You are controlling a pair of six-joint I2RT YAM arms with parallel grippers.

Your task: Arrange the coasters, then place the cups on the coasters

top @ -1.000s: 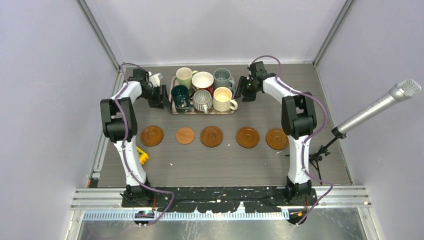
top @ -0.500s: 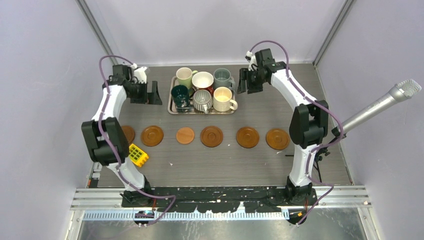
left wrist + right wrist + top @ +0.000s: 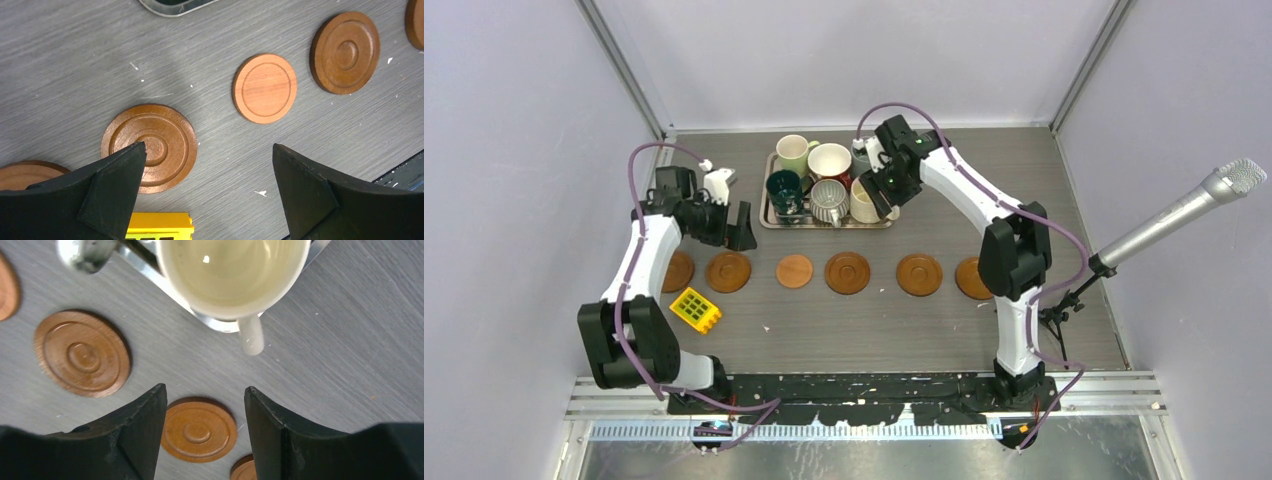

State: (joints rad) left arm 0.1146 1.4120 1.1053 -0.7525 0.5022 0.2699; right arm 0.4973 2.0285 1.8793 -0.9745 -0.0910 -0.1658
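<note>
Cups [image 3: 829,160] crammed in metal tray [image 3: 824,226] at back of surface [image 3: 874,330]. Six coasters [image 3: 847,272] lined up in front. Left pincer [image 3: 208,149] wide open, empty; right pincer [image 3: 205,389] open near cream cup [image 3: 232,270].

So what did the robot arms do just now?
The left gripper pulled back from the tray and now hangs open above the coasters. The right gripper swung left over the cream mug, open and empty. The mugs stayed on the tray, the coasters in their row.
</note>
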